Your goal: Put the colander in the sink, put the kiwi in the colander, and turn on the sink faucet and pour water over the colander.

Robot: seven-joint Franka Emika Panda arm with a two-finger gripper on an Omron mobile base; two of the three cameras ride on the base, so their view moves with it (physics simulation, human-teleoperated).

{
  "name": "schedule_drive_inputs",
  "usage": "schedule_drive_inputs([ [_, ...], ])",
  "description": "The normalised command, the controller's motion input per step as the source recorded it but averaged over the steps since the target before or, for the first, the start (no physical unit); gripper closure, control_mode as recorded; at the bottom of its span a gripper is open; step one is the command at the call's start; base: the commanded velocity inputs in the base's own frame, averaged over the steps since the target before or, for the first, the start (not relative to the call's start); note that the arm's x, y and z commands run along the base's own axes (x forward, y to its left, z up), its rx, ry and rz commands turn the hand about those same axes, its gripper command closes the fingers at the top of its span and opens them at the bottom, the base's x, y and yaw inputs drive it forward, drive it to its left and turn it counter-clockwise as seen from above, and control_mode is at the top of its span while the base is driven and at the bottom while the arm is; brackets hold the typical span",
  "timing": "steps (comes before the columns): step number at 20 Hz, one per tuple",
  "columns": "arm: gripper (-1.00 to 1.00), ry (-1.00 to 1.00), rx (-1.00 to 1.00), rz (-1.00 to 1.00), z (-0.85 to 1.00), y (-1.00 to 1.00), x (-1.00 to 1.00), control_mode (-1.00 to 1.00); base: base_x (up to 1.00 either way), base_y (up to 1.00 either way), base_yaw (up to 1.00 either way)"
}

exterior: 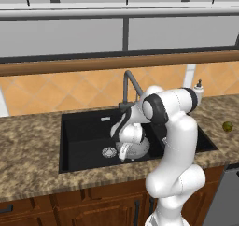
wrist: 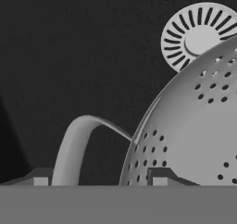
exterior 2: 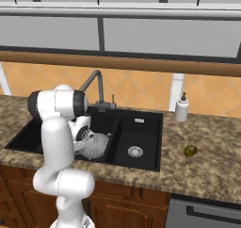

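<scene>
Down in the larger left basin of the black sink (exterior: 84, 127), my gripper (wrist: 99, 181) has its two dark fingertips (wrist: 40, 179) set either side of a loop handle and the rim of the colander (wrist: 194, 126); whether they actually pinch it or stand slightly apart from it I cannot tell. From the base cameras the colander (exterior 2: 96, 144) sits low in that basin, tilted, its holed silver bowl just beside the round steel drain (exterior: 108, 151), which also shows past the bowl in my hand camera (wrist: 199, 35).

Behind the basin stands the sink faucet (exterior 2: 96, 88), dark grey, its bent spout reaching over the left basin. The smaller right basin has its own drain (exterior 2: 135, 151).

Out on the speckled brown granite counter (exterior 2: 207, 170), well to the right of the sink, lies the kiwi (exterior 2: 190, 150), and a white soap dispenser (exterior 2: 181, 108) stands by the orange tiled wall (exterior 2: 141, 88). A wooden ledge and a window (exterior 2: 164, 38) run above, dark wood cabinets (exterior: 46, 206) below.
</scene>
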Motion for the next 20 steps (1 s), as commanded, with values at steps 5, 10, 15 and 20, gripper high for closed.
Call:
schedule_drive_inputs([
  [5, -1.0, 0.0, 0.0, 0.0, 0.0, 0.0, 0.0, -1.0, 0.0, 0.0, 0.0],
  [10, -1.0, 0.0, 0.0, 0.0, 0.0, 0.0, 0.0, -1.0, 0.0, 0.0, 0.0],
  [15, -1.0, 0.0, 0.0, 0.0, 0.0, 0.0, 0.0, -1.0, 0.0, 0.0, 0.0],
  [20, -1.0, 0.0, 0.0, 0.0, 0.3, -0.02, -0.07, -1.0, 0.0, 0.0, 0.0],
])
